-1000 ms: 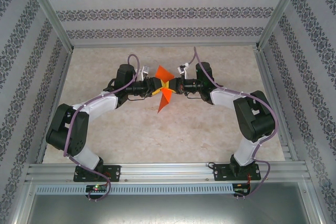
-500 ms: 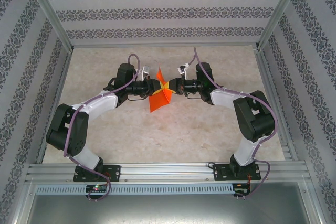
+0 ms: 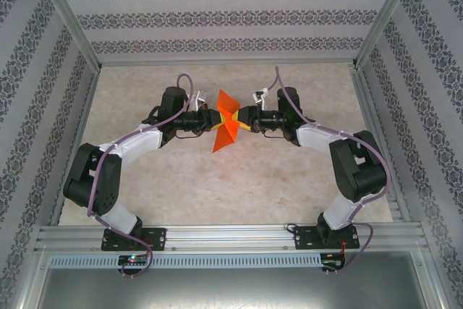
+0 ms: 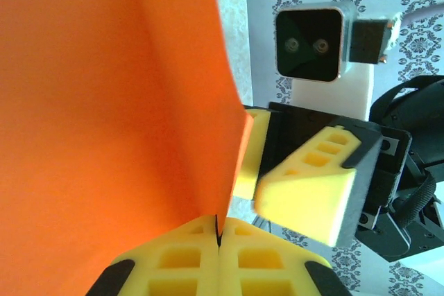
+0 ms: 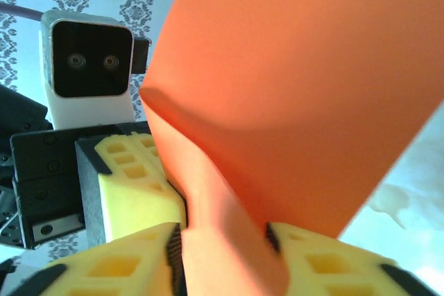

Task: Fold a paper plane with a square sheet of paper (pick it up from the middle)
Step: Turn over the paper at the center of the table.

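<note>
Patterned walls, marble desk (image 3: 217, 193). Orange paper (image 3: 226, 127) hangs mid-air over the desk centre, between both arms. Left fingers (image 4: 173, 261) are clenched on a folded edge, carrying it. Right fingers (image 5: 326, 261) are parted with the paper loose between them, probably to shift grip for the next fold.

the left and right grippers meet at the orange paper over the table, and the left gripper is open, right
Not quite: the left gripper is shut on the orange paper. The left wrist view shows its yellow fingers pressed together on the paper's lower edge. The rest stands: it and the right gripper meet at the paper over the table.
</note>
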You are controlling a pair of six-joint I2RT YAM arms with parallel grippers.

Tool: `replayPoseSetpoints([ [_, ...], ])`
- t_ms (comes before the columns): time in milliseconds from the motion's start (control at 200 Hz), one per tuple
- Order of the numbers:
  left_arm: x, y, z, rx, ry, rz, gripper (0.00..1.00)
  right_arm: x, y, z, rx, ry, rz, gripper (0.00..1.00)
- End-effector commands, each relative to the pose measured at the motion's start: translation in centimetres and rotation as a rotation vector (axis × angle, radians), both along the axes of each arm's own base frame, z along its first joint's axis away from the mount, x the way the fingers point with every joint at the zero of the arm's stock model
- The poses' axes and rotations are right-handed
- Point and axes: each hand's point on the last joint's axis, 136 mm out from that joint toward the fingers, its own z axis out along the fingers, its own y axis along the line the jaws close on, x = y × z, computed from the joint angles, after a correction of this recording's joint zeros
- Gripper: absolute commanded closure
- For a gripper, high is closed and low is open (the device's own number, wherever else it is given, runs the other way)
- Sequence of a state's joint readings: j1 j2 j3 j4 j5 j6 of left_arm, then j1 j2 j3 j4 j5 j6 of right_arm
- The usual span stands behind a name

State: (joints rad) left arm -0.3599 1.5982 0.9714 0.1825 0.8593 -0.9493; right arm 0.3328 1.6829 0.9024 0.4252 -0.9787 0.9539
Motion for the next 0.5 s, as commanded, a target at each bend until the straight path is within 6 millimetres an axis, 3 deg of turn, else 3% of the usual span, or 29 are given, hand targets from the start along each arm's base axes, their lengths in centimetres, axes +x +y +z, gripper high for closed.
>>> replayPoseSetpoints([
  [0,0.6,-0.5,1.8,-0.014,-0.06,-0.005,0.94,-0.7,-1.3,0.4,-0.033,-0.029,-0.04,0.53],
  [215,1.2,-0.8,2.9,-0.06,-0.079,0.017,0.94,-1.9,-1.1,0.9,0.055,0.063,-0.109,0.38],
  [495,1.4,-1.1,3.2,-0.104,-0.077,0.032,0.94,-2.5,1.5,2.1,0.166,0.1,-0.111,0.38],
])
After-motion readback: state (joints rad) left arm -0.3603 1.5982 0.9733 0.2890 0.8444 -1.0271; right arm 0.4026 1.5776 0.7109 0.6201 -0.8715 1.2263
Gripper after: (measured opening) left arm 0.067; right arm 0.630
